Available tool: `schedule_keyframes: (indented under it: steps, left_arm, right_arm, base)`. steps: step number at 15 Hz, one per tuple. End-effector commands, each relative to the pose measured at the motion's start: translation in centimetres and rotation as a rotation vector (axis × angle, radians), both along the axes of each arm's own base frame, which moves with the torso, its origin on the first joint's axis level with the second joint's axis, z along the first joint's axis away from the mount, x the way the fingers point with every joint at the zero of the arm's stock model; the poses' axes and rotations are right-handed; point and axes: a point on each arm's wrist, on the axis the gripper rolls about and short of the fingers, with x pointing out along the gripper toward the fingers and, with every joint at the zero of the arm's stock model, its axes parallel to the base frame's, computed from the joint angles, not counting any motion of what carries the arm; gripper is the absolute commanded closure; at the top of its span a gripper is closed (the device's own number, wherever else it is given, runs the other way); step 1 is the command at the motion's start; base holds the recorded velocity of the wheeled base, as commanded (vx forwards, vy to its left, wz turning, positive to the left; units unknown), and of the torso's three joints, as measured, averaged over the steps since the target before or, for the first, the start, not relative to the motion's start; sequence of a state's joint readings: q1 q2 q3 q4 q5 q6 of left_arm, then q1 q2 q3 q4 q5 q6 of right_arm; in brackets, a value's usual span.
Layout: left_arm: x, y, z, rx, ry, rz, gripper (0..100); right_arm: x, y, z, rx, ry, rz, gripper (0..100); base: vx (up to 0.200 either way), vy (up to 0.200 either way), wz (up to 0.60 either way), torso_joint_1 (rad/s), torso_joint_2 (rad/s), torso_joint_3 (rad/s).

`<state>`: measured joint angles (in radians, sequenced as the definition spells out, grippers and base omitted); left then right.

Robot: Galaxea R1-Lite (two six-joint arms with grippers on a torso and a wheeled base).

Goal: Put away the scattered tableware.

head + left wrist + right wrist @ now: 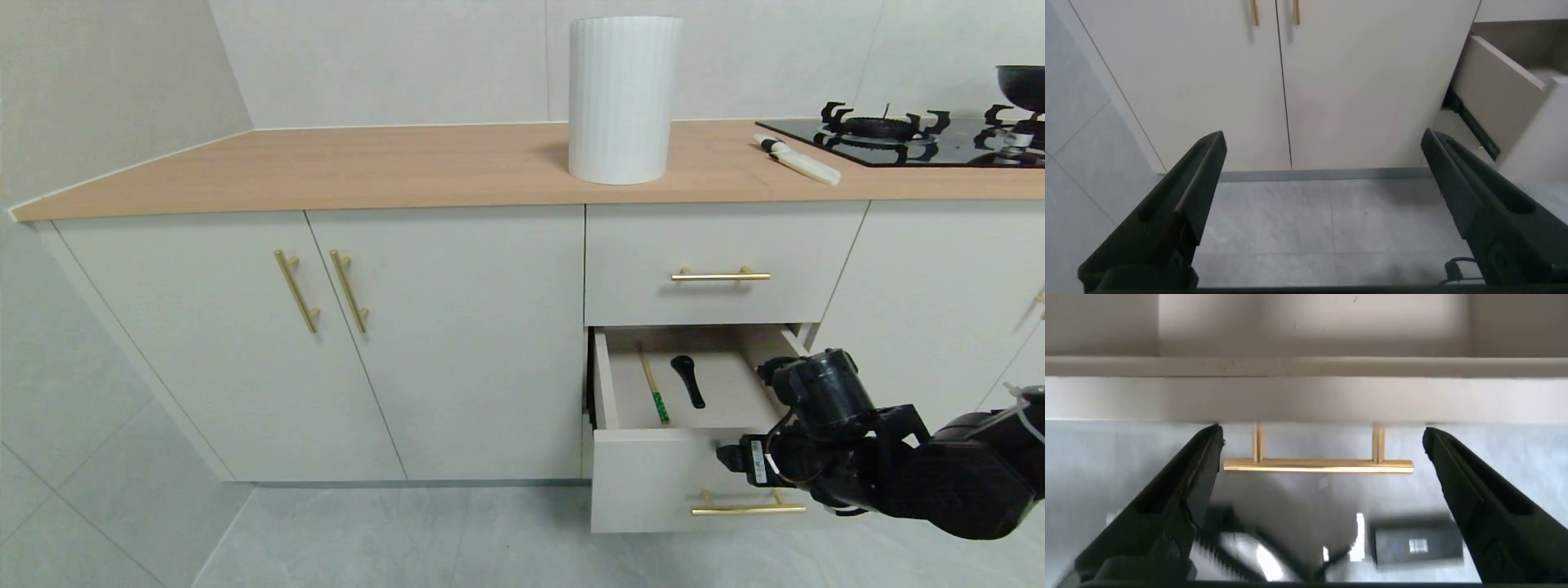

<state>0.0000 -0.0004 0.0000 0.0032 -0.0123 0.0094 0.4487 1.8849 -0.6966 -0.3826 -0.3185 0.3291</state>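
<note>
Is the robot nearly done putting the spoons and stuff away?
Partly. Done: the chopsticks and spoon lie in the open drawer. In hand: nothing; the right gripper is open, at the drawer's handle. Left: the knife is on the counter, and the drawer is not yet shut.

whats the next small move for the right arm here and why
Probably push the open drawer shut with the right gripper. Its jaws stand open, not closed on the handle. The drawer is pulled out with chopsticks and a black spoon inside, while the knife lies on the counter, but the gripper is at the drawer's front, so shutting it now seems likely.
</note>
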Motion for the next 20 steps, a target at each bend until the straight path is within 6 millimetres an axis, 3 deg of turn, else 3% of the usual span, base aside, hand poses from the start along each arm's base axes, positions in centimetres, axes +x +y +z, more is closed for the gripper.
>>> schedule_keyframes:
  steps: [1,8,15,20]
  left_arm:
    - [0.0,0.0,0.0,0.000,0.000,0.000,0]
    - [0.0,0.0,0.0,0.000,0.000,0.000,0]
    - [0.0,0.0,0.0,0.000,0.002,0.000,0]
    - [0.0,0.0,0.0,0.000,0.000,0.000,0]
  right_arm:
    - [1.4,0.5,-0.8,-0.011,-0.001,0.007,0]
    - [7.1,1.8,-1.7,0.006,-0.059,-0.021,0]
    - [13.4,0.9,-2.8,0.023,-0.136,-0.087,0]
    - [15.8,-0.1,-4.0,0.032,-0.164,-0.128,0]
  base:
    - [0.000,0.000,0.00,0.000,0.00,0.000]
    - [0.000,0.000,0.00,0.000,0.00,0.000]
    - [0.000,0.000,0.00,0.000,0.00,0.000]
    - [0.000,0.000,0.00,0.000,0.00,0.000]
